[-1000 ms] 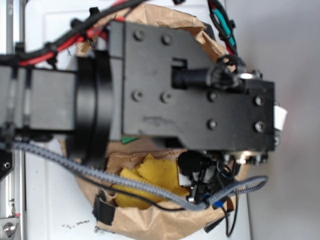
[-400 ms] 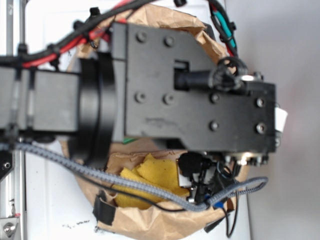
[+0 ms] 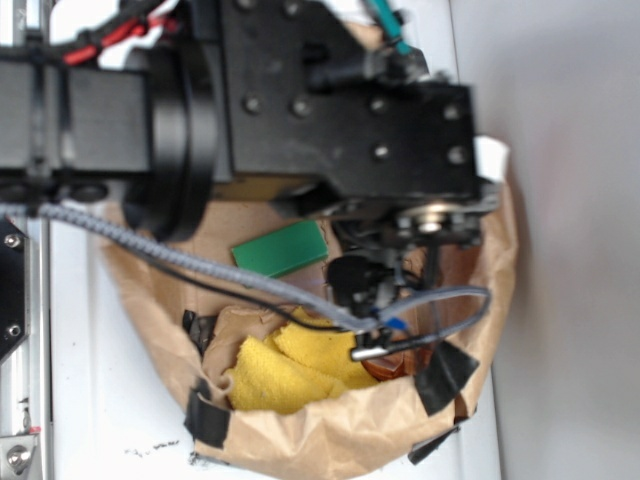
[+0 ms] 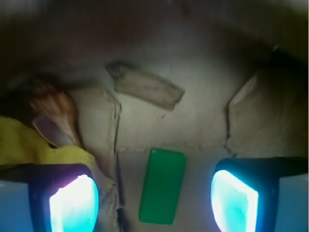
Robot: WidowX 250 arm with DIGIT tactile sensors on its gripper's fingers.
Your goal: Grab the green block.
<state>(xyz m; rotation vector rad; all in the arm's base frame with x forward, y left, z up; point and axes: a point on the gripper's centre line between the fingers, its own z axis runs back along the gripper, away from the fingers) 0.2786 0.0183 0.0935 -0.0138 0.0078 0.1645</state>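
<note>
Bare paper flanks the flat solid-green rectangular block (image 4: 162,185) on both sides; the fluffy yellow cloth (image 4: 29,145) crowds the left, the brown wooden piece (image 4: 147,90) lies beyond

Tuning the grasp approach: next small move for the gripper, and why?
Probably straight down. In the wrist view the green block lies flat on the brown paper between the two lit fingers, jaws wide and touching nothing, so the gripper looks lined up. The wood piece and yellow cloth lie clear.

Overhead exterior view close above the arm; wrist view downward between pincer (image 4: 154,198) fingers; shared green block (image 3: 281,248).
</note>
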